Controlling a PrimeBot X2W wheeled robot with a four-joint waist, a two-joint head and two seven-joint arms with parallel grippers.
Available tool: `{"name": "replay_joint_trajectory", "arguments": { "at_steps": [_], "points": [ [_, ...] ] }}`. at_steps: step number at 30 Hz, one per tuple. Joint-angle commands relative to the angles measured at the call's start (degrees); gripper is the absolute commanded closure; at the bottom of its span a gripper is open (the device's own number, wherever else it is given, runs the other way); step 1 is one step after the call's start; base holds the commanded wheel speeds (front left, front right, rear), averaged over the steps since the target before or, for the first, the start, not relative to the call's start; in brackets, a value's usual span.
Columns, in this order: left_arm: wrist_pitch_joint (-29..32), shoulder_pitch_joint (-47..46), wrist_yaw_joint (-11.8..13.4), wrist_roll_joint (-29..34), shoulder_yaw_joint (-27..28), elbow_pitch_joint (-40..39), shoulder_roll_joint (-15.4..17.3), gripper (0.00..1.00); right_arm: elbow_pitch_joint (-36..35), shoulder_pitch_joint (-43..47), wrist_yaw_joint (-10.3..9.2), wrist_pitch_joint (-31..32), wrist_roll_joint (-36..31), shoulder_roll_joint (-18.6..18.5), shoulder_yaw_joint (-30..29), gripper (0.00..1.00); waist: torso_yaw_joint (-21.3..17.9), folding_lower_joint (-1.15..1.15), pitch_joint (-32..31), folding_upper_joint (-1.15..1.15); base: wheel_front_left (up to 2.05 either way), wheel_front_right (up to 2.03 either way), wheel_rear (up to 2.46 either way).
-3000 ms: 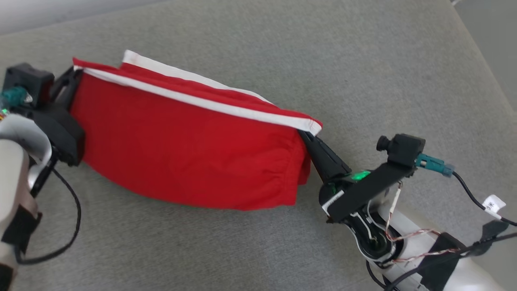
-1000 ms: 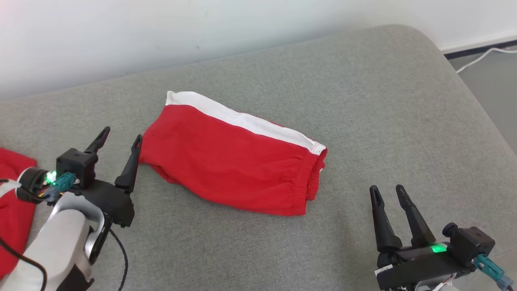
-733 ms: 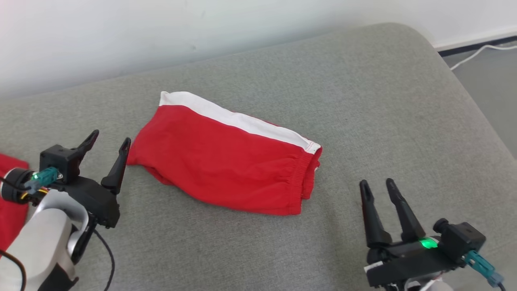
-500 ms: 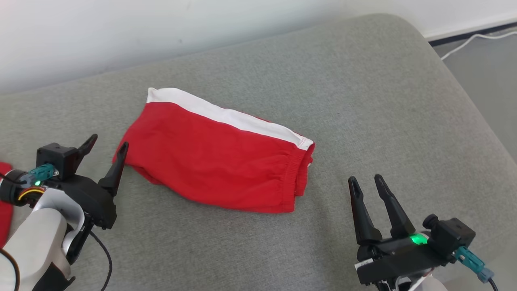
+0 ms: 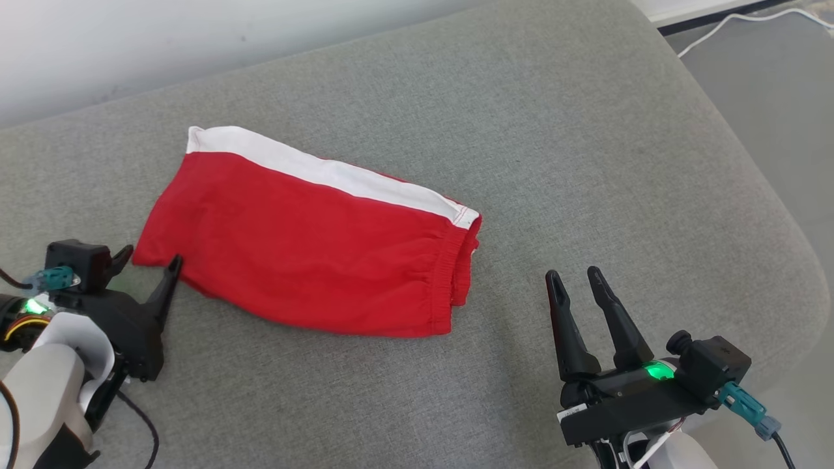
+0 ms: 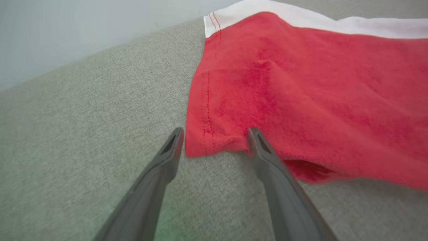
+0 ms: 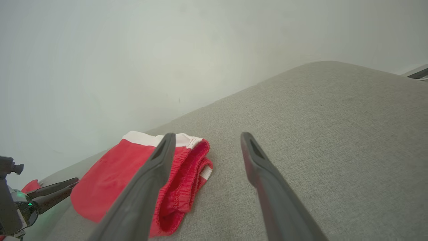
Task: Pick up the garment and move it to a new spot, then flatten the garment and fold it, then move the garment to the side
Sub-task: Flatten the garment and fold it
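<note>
On the grey cushion (image 5: 586, 163), the folded red shorts (image 5: 306, 260) lie flat. At their hem corner the left gripper (image 5: 149, 255) gapes empty; the right gripper (image 5: 573, 273), spread and empty, stands off their waistband end. Pinching one layer could undo the fold.

- A broad grey upholstered surface (image 5: 586, 143) with a woven texture; possibly a sofa seat or a mattress, the views do not settle which.
- Its far right corner is rounded and falls away at the edge.
- A plain pale wall (image 5: 130, 39) stands right behind it.
- Grey floor (image 5: 769, 91) lies beyond that corner, with a dark skirting strip (image 5: 717, 16) and a white cable (image 5: 700, 38).
- The light is soft and even.
</note>
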Motion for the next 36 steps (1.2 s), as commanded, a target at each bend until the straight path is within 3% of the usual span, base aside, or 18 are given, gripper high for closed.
{"name": "replay_joint_trajectory", "arguments": {
  "at_steps": [1,9,10,11,12,18,36],
  "points": [
    [-0.1,-0.2,0.0,-0.2,-0.1,0.9,0.3,0.00,0.1,-0.6,0.03,-0.1,0.1,0.1,0.1,0.00,-0.3,0.00,0.3,0.00,0.00,0.00,0.00],
    [-0.2,-1.7,-0.8,-0.8,-1.4,6.6,-1.2,0.00,0.7,-1.3,0.03,-0.1,-0.2,0.3,0.9,0.00,-1.0,0.00,1.0,0.00,0.00,0.00,0.00],
    [-0.2,-1.8,-0.9,-0.7,-1.7,7.0,-1.5,0.28,0.8,-1.3,0.03,-0.1,-0.2,0.2,0.9,0.00,-1.1,0.00,1.0,0.00,0.00,0.00,0.00],
    [-0.6,-2.0,-1.0,-0.5,-2.0,7.1,-1.8,0.85,0.8,-1.2,0.03,-0.1,-0.3,0.2,0.8,0.00,-1.0,0.00,1.0,0.00,0.00,0.00,0.00],
    [-1.1,-2.1,-1.1,-0.4,-2.2,7.1,-2.1,1.00,0.7,-1.1,0.03,-0.1,-0.5,0.2,0.6,0.00,-0.9,0.00,0.9,0.00,0.00,0.00,0.00],
    [-3.9,-1.0,-0.4,0.9,-3.9,6.4,-3.7,1.00,0.6,0.0,0.03,-0.1,-1.0,-0.1,0.2,0.00,0.6,0.00,-0.9,0.00,0.00,0.00,0.00],
    [-9.2,13.9,6.6,-2.3,-3.7,-5.0,-8.0,1.00,1.2,5.1,0.03,-0.1,-2.1,-2.2,-3.4,0.00,8.0,0.00,-9.2,0.00,0.00,0.00,0.00]
  ]
}}
